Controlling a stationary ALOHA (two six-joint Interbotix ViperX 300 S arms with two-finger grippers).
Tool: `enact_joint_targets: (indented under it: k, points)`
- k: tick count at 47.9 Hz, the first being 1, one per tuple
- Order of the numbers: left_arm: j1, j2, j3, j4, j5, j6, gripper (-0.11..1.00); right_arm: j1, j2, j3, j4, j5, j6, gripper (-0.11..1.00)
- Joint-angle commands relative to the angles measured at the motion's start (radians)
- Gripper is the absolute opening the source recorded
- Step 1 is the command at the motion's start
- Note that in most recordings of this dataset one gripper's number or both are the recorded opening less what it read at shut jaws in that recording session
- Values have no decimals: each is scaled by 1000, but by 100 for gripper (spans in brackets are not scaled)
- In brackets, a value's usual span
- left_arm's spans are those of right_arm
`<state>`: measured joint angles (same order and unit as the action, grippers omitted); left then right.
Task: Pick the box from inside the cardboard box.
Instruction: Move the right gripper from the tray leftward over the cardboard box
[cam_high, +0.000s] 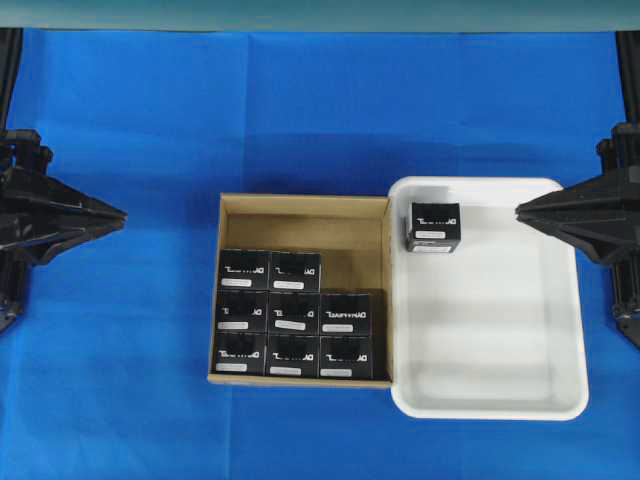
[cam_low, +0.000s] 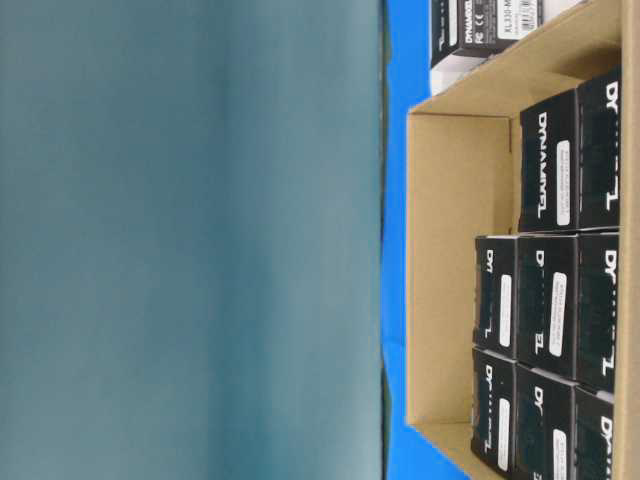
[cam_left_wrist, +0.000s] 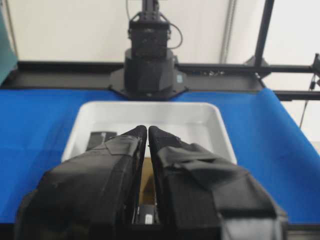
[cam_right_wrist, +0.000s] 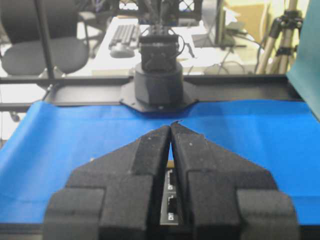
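A blue cloth (cam_high: 140, 130) over the whole table, with a plain teal wall behind in the table-level view. Near the front edge, as seen from overhead: the cardboard box (cam_high: 300, 203), shallow and brown, touching the white tray (cam_high: 565, 330) on its right side. Inside the cardboard box, eight small black cartons in tight rows, three in the front row, three in the middle, two behind, leaving bare cardboard floor at the back and at the back right corner. Best candidate for the box (cam_high: 295, 271): the right one of the back pair, free on its far side and on its right side. One more identical black carton (cam_high: 434, 227) already in the far left corner of the tray. Further out, at the sides: left gripper (cam_high: 122, 213) and right gripper (cam_high: 520, 210), both parked well apart from the cartons, tips pressed together, holding nothing. Judged as the very start, no pick begun. For a good pick: open wide first, come straight down over the chosen carton, one finger into the bare space behind it, no pushing on the neighbours, close firmly on two opposite faces, lift vertically clear of the cardboard wall.
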<state>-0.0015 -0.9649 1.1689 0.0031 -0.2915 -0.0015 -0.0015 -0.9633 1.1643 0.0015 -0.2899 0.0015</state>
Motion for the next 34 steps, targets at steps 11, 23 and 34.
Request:
enact_joint_targets:
  k: [11, 23, 34]
  points:
    - [0, -2, -29, 12, 71, -26, -5, 6, 52, -75, 104, 156, 74, 7]
    - [5, 8, -67, 14, 221, -23, -6, -8, 201, -238, 103, 405, 135, 6]
    - [5, 8, -83, 14, 290, -15, -6, -8, 408, -416, 104, 649, 206, 6]
